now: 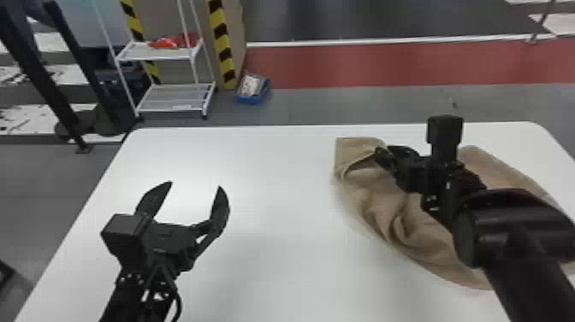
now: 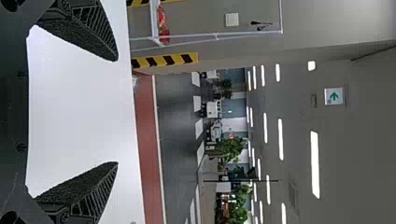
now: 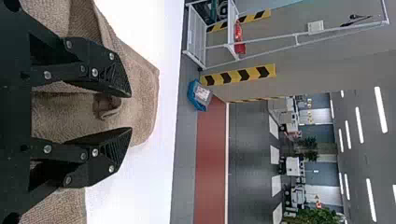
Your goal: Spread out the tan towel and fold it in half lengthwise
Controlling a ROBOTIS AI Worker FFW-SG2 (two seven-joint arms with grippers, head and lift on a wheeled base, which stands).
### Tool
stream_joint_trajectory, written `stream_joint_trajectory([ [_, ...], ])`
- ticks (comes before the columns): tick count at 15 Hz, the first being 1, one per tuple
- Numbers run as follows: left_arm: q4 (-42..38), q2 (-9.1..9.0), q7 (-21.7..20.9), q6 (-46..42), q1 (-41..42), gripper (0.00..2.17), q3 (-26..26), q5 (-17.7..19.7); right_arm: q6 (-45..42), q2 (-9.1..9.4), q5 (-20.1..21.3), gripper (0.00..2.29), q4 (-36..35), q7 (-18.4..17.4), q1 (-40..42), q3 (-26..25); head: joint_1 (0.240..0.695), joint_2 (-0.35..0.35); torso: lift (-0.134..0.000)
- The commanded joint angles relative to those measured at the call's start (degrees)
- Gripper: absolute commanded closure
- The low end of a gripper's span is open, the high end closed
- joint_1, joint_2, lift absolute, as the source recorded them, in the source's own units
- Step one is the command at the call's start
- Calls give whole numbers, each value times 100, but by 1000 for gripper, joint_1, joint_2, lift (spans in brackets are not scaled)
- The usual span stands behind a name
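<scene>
The towel (image 1: 368,188) is tan, with a dense, nubby weave and a soft matte face. It lies bunched on the right side of the smooth white table (image 1: 274,214). Loose folds curl into a swirl near its middle, and a flap doubles over at its far left corner. In the right wrist view, a stitched border band runs near the rounded end of the cloth, and a small crumpled tuck sits between the fingers.

The right gripper (image 1: 383,153) is positioned over the far left portion of the towel. At the right gripper (image 3: 130,112), the ribbed black fingers stand moderately apart, open, with towel fabric visible in the gap. The left gripper (image 1: 195,185) is over the table's left side, well apart from the towel; its tapered fingers are spread wide, with air between them.

The towel's near edge bows outward and sweeps toward the table's near right side; part of the cloth is hidden by the right arm. A broad stretch of tabletop separates the left gripper from the towel, and a narrower strip runs between the towel's far left edge and the table's straight far edge.
</scene>
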Motion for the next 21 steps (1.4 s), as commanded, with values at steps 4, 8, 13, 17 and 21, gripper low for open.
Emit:
stream_joint_trajectory([
  [4, -18, 0, 0, 0, 9, 87, 8, 0, 316, 2, 7, 991, 1, 17, -94, 15, 695, 92, -128],
  [8, -18, 18, 0, 0, 18, 87, 8, 0, 334, -7, 7, 1241, -25, 17, -59, 33, 695, 94, -128],
  [13, -61, 35, 27, 0, 27, 87, 26, 0, 158, -34, -54, 1359, -175, 26, 29, -11, 695, 94, -128],
  [17, -61, 35, 27, 0, 18, 87, 26, -9, 18, -42, -248, 1359, -430, 123, 73, -20, 695, 96, -128],
  [21, -35, 27, 27, 0, 27, 87, 17, 0, 88, -60, -54, 360, -324, 175, -85, 50, 695, 102, -128],
])
